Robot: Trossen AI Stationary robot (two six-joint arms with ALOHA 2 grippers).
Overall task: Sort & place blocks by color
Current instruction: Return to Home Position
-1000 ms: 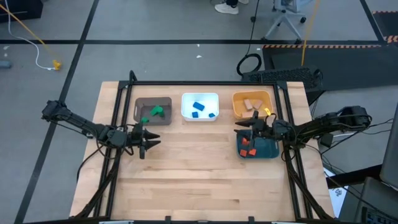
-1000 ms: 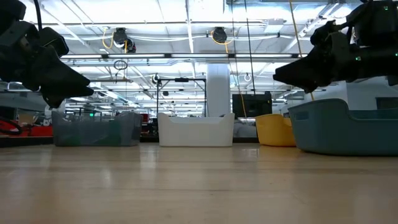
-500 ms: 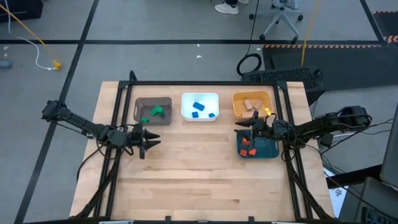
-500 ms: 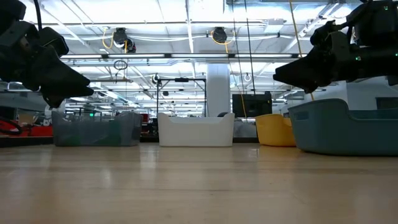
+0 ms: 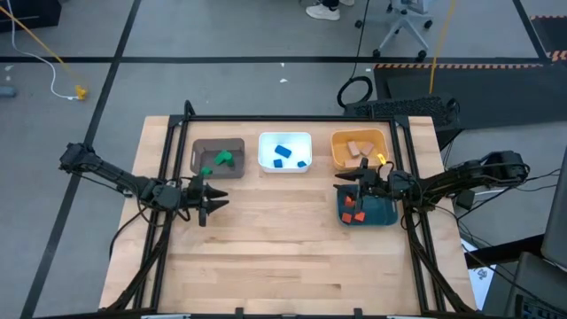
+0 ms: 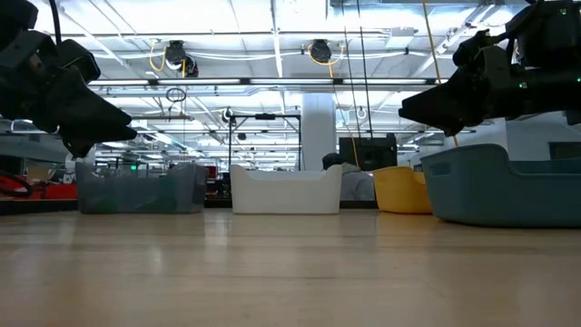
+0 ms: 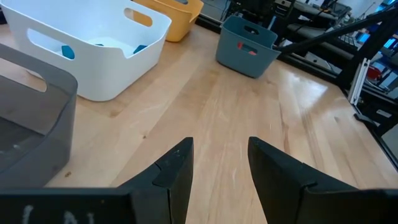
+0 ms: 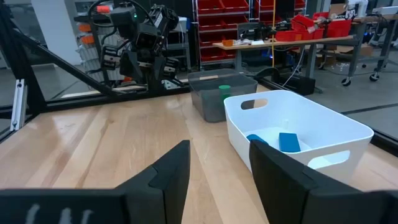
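Four bins stand along the table's far part. The grey bin [image 5: 218, 158] holds green blocks [image 5: 221, 159], the white bin [image 5: 285, 151] blue blocks [image 5: 283, 152], the orange bin [image 5: 359, 148] pale wood blocks [image 5: 359, 147], and the teal bin [image 5: 366, 208] red-orange blocks [image 5: 353, 206]. My left gripper [image 5: 220, 201] hovers open just near of the grey bin, with nothing between its fingers [image 7: 219, 155]. My right gripper [image 5: 339, 182] hovers open over the teal bin's far left corner, also empty [image 8: 219, 158].
The bare wooden tabletop [image 5: 283, 257] stretches across the near half, between the two arms. Black frame rails [image 5: 168, 159] run along the table's left, right and far sides. The low view shows both grippers above the tabletop, left [image 6: 100, 123] and right [image 6: 427, 104].
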